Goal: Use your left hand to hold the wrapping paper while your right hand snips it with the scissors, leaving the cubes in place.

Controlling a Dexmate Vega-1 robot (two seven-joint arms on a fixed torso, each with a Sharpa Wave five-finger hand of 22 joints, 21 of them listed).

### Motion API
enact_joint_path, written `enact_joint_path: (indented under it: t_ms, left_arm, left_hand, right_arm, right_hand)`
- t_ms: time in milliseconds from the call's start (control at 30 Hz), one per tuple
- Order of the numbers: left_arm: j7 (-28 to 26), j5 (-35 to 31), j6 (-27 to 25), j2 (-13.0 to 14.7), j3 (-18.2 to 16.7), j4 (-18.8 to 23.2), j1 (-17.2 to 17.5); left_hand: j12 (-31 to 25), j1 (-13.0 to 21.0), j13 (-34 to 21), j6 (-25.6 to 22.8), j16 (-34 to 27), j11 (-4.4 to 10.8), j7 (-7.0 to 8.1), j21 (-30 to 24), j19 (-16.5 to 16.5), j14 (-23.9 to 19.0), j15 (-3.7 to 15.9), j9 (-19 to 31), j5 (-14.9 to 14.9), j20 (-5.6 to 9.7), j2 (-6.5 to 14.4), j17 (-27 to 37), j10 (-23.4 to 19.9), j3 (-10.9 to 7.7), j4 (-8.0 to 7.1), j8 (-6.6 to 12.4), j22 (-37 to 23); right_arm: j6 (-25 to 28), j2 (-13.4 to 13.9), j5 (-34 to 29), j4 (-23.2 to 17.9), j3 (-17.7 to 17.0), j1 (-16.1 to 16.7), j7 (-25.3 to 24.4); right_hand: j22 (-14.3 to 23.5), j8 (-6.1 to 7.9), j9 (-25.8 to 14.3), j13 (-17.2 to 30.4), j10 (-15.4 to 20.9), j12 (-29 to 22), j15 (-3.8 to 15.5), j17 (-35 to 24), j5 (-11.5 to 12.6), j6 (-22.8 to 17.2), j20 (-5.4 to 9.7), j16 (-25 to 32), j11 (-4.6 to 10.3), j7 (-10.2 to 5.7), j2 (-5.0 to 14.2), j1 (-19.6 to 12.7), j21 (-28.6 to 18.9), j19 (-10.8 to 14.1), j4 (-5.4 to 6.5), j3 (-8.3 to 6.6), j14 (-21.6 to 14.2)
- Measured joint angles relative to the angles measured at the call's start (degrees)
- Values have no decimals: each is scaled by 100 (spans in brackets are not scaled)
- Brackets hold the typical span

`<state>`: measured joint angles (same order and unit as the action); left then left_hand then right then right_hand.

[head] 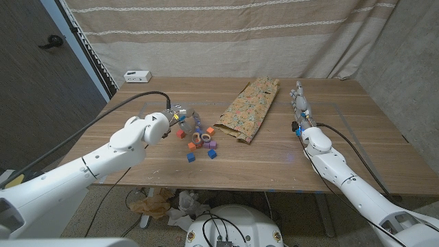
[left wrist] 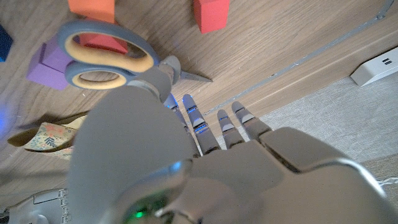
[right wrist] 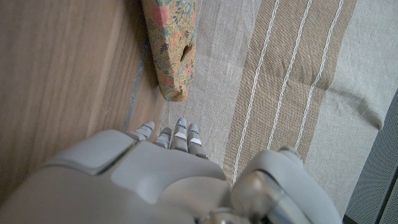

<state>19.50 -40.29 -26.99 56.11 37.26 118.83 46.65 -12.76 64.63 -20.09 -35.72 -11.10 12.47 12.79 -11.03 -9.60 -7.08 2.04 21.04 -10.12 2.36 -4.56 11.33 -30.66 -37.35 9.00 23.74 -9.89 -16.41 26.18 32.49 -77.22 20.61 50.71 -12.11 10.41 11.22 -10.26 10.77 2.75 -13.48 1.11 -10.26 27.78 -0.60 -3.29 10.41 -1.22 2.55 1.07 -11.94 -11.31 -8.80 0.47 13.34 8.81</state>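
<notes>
Your left hand [head: 173, 118] sits over the wooden counter [head: 137, 165] at the left edge of the cube cluster, fingers [left wrist: 198, 121] stretched out side by side, holding nothing; the left wrist view shows them just beside the scissors with grey-blue and yellow handles [left wrist: 109, 59], blades pointing past the fingertips, no contact I can confirm. Those scissors lie flat on the counter among the small coloured cubes [head: 200, 143]: an orange cube [left wrist: 92, 9], a red cube [left wrist: 212, 15] and a purple cube [left wrist: 48, 65] are right around the handles. In the head view the cubes are scattered between your left hand and the sheet of floral-patterned brown wrapping paper [head: 250, 110], which lies folded and diagonal at counter centre, its near corner close to the cubes, its far end toward the striped beige curtain [head: 226, 34] at the back. Your right hand [head: 300, 108] is well right of the paper, standing on edge near the counter's right side, fingers [right wrist: 180, 134] straight and close together, holding nothing, not touching the paper. The right wrist view shows the paper's far end [right wrist: 171, 43] ahead of those fingertips, apart from them. A small white box [head: 137, 76] sits at the back left corner of the counter.
</notes>
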Motion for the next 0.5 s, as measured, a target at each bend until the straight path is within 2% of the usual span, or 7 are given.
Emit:
enact_joint_path:
  t_ms: [500]
  left_arm:
    - [-133,-26,182,-82,46,-123,1]
  left_hand:
    - [0,0,-29,0,0,0,0,0,0,0,0,38,0,0,0,0,0,-16,16,45,0]
  right_arm:
    - [12,9,-6,-43,6,16,-15]
  right_hand:
    - [0,0,0,0,0,0,0,0,0,0,0,0,0,0,0,0,0,0,0,0,0]
